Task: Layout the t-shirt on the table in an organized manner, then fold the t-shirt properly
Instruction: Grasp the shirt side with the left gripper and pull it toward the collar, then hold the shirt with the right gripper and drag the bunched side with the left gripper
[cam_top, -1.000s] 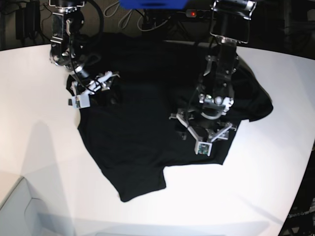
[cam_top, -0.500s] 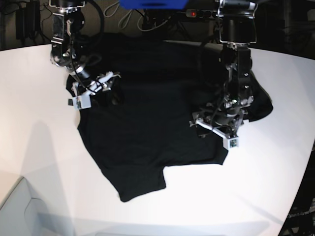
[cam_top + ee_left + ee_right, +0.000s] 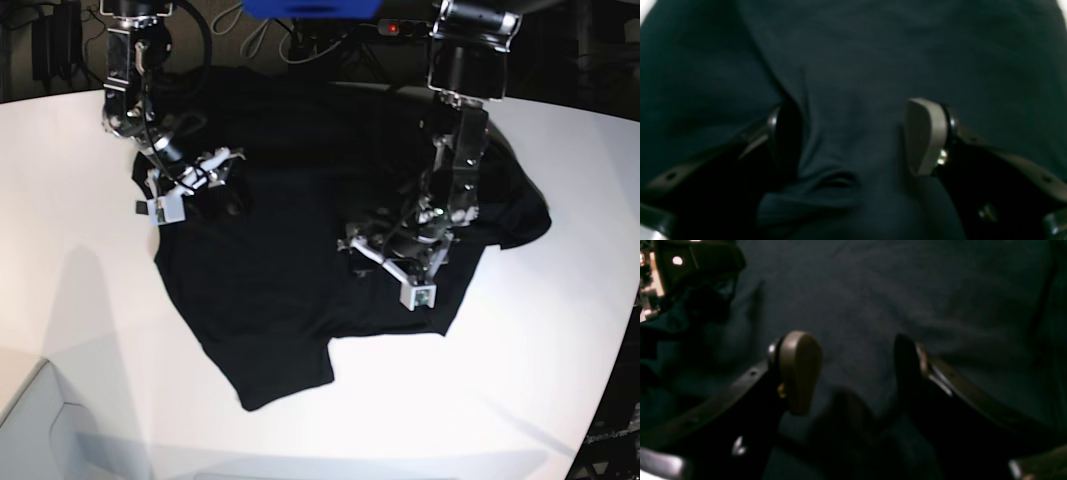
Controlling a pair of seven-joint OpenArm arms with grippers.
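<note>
Two grippers sit low over the t-shirt, which lies spread, back side up, on the table. No print, label or writing can be read on the dark cloth. Left gripper stands part open, a raised fold between its pads but not clamped. Right gripper stands part open, near the shirt's edge, holding nothing.
</note>
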